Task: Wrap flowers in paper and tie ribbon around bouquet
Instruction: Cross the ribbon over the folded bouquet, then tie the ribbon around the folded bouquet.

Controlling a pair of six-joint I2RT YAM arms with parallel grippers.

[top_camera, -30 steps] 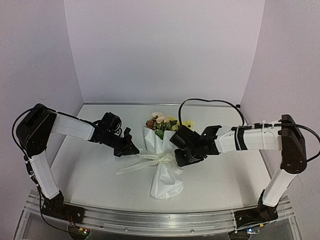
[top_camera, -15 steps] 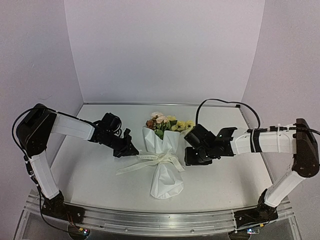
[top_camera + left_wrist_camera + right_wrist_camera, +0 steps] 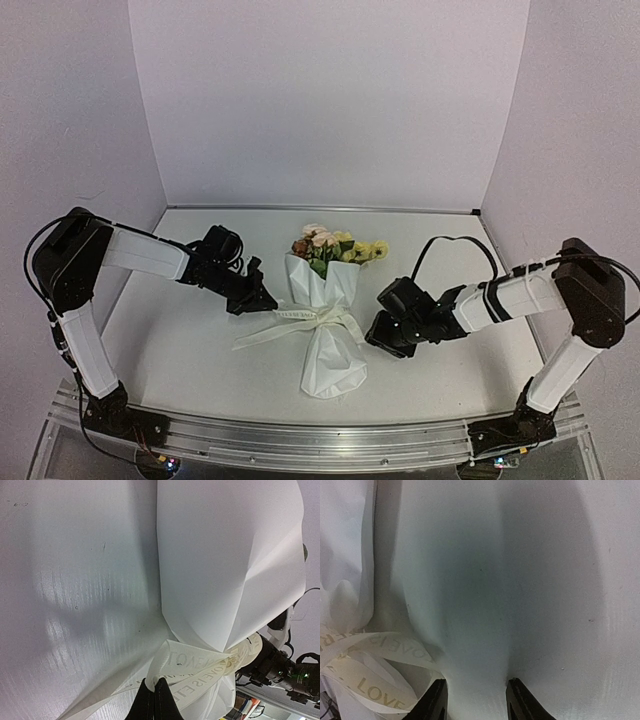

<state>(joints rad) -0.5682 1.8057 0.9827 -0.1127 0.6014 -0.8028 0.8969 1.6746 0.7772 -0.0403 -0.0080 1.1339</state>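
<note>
Lying flat, the bouquet (image 3: 331,352) (paper cone) wears the ribbon (image 3: 321,318).

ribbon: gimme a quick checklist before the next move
1. Ribbon around the narrow part of the paper: ok, it looks tied, with loops and a tail lying out to the left.
2. Paper wrapped around the flowers: ok, blooms show at the far end.
3. Right fingers open and empty: ok, over the bare table, just beside a ribbon loop.
4. Left fingers shut at the ribbon's edge: ok. Whether they pinch it: cannot tell.
5. Wrapped bunch lying flat between the arms: ok.
</note>
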